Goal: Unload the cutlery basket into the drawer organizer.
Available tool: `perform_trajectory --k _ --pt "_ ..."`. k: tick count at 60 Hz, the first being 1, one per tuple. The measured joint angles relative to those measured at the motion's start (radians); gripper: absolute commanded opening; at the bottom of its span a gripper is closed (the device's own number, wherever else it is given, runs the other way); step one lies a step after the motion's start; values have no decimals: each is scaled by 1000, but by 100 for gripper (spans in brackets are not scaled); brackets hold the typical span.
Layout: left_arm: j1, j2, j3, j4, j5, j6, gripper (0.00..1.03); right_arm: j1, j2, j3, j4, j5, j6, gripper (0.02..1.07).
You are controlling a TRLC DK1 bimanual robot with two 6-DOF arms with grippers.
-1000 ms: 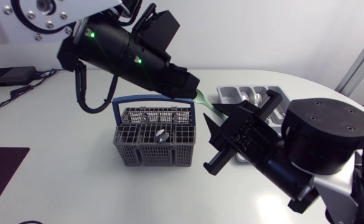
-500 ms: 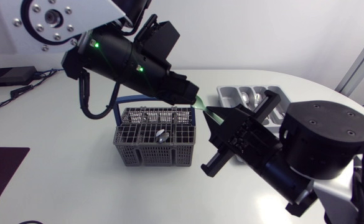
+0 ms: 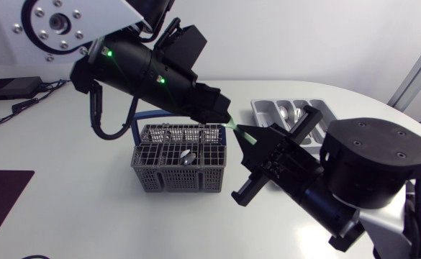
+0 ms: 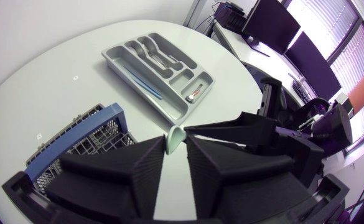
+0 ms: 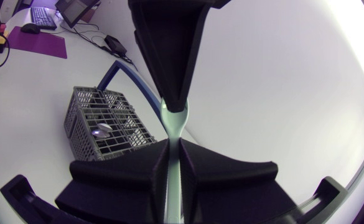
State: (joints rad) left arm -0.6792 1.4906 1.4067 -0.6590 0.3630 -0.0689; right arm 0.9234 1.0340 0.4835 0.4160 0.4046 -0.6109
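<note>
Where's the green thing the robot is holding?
In the head view the green utensil is up in the air just right of the cutlery basket, pinched in the right gripper.

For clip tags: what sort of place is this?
Likely a robotics lab: a grey mesh cutlery basket and silver compartmented organizer tray sit on a white table, with left arm and right arm above it.

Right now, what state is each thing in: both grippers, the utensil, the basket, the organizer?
left gripper: opening, letting go of the green utensil.
right gripper: shut on the green utensil.
green utensil: in the air, held by the right gripper.
cutlery basket: upright, handle raised, metal cutlery inside.
drawer organizer: flat on the table, partly filled.
</note>
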Motion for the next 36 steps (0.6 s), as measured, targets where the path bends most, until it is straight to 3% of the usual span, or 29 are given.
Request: perform_trajectory --k 6,19,26,36 --pt "6 -24 0 5 0 -3 91 0 -29 0 -35 -16 0 8" --pt "83 -86 28 14 0 1 94 -63 -187 -9 -183 -155 0 8" --pt "135 -101 58 -5 0 50 93 -209 -301 -22 -331 -345 -2 8" --pt "190 -108 69 -60 0 202 93 -594 -371 -28 -498 -746 -73 8"
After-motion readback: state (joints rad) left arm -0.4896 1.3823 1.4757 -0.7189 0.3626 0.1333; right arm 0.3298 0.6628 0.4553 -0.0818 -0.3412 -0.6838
